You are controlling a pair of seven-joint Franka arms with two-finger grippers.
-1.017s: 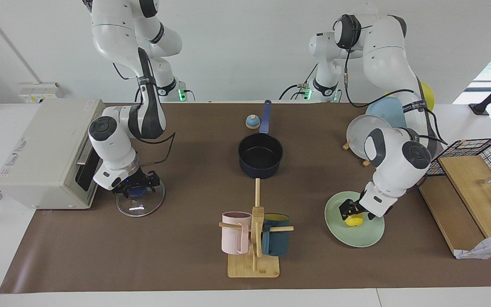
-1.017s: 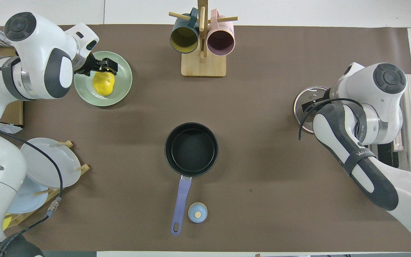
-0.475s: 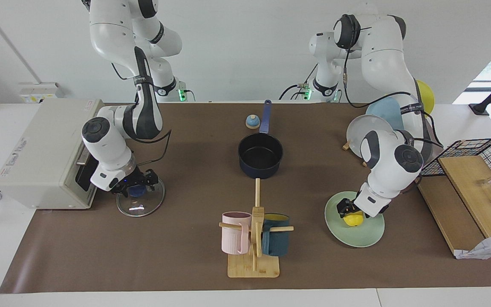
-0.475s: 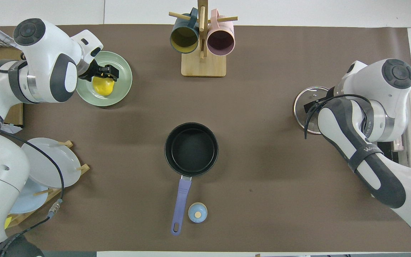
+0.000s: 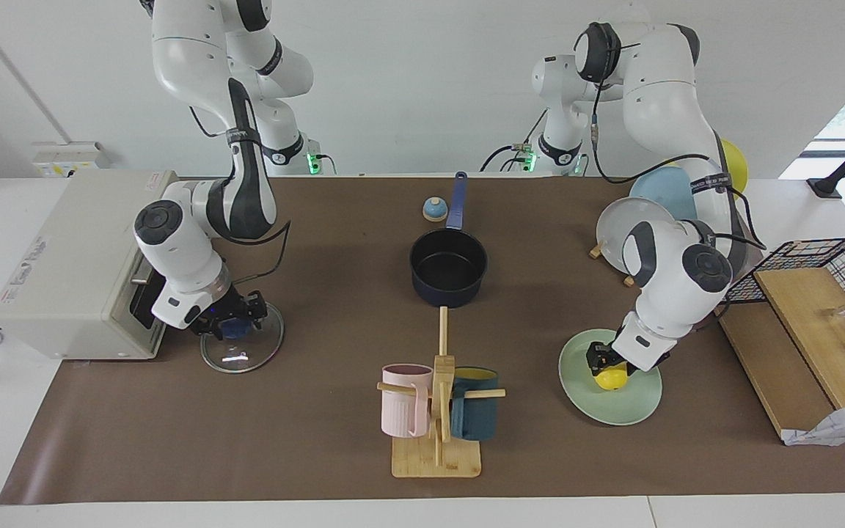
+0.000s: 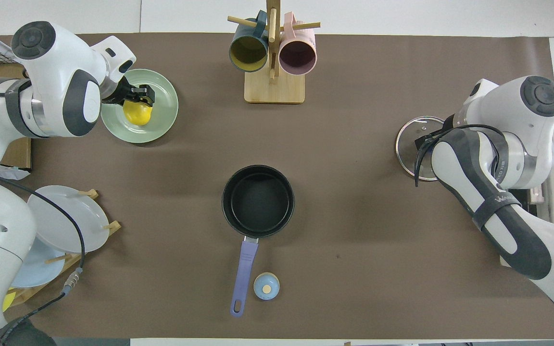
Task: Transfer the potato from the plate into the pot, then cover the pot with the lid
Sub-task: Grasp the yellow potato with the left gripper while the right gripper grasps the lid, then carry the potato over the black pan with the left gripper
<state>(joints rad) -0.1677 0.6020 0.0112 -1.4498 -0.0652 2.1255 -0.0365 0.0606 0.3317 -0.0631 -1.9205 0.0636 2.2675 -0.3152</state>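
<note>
The yellow potato [image 5: 611,378] [image 6: 137,114] lies on the mint-green plate [image 5: 617,409] [image 6: 162,121] toward the left arm's end of the table. My left gripper [image 5: 602,364] [image 6: 141,96] is down on it, closing on the potato. The glass lid [image 5: 240,357] [image 6: 408,143] lies flat toward the right arm's end. My right gripper [image 5: 235,324] is closing on its blue knob; in the overhead view the arm hides this. The navy pot [image 5: 422,284] [image 6: 226,202] stands empty mid-table, its blue handle [image 6: 244,269] pointing toward the robots.
A wooden mug rack [image 5: 437,455] [image 6: 273,89] holds a pink and a teal mug, farther from the robots than the pot. A small bell [image 5: 434,210] sits by the pot's handle. A beige oven [image 5: 70,264] is beside the lid. A plate rack [image 5: 639,224] and a wire basket [image 5: 826,264] flank the left arm.
Both grippers are closing: the left on the potato, the right on the lid's knob. Both arms shifted slightly; potato and lid still rest where they were.
</note>
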